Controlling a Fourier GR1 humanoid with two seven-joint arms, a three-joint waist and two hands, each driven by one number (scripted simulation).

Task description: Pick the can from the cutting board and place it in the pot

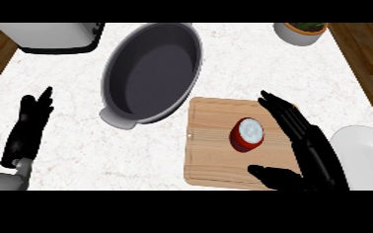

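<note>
A red can (246, 135) with a pale lid stands upright on the wooden cutting board (211, 148) at the lower centre-right. My right hand (310, 145) is open just right of the can, fingers stretched toward the far edge and thumb (273, 175) low on the board; it does not touch the can. The dark grey pot (151, 71) sits empty up and to the left of the board. At the left edge, my left hand (27, 128) rests open with fingers up.
A white toaster-like appliance (55, 37) stands at the back left. A potted plant (300, 32) is at the back right. A white plate (357, 153) shows at the right edge. The wooden counter border (357, 49) runs along the right.
</note>
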